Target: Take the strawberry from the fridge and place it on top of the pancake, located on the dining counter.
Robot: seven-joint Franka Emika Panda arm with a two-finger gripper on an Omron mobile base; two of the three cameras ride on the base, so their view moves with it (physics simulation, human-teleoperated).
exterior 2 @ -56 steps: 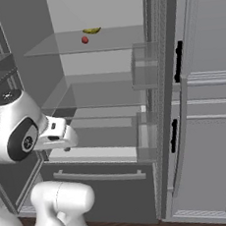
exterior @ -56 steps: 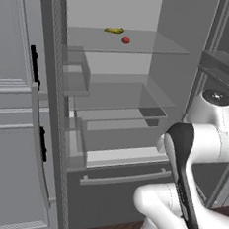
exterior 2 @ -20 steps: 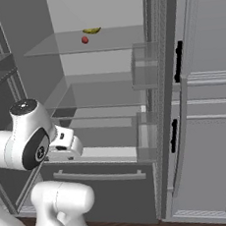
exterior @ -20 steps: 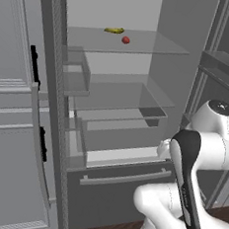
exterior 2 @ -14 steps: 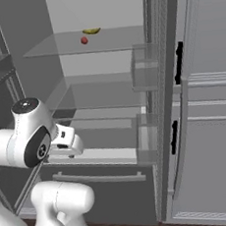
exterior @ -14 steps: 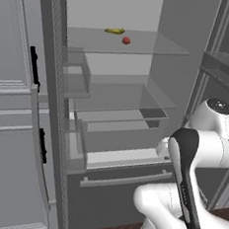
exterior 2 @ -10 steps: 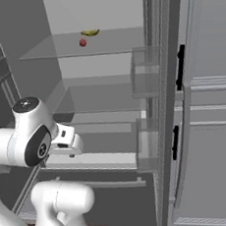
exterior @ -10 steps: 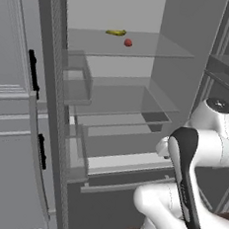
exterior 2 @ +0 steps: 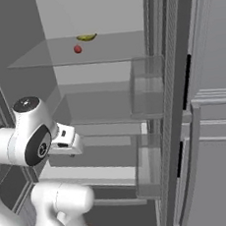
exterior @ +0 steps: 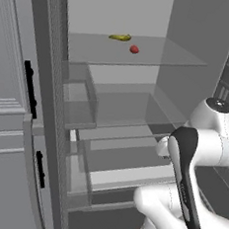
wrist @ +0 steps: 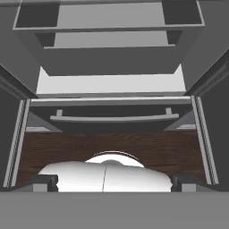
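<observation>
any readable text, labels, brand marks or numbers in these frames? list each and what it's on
None readable.
The fridge, its glass shelves and the cabinet doors carry no print.
The strawberry and the yellow fruit carry none.
The arm's dark strip has a faint mark, too small to read.

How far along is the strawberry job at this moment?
Done: the fridge stands open. In hand: nothing; the open gripper hangs low by the drawers, below the strawberry, which sits on the top glass shelf beside the yellow fruit. Left: reach up, grasp it and carry it to the pancake.
</observation>
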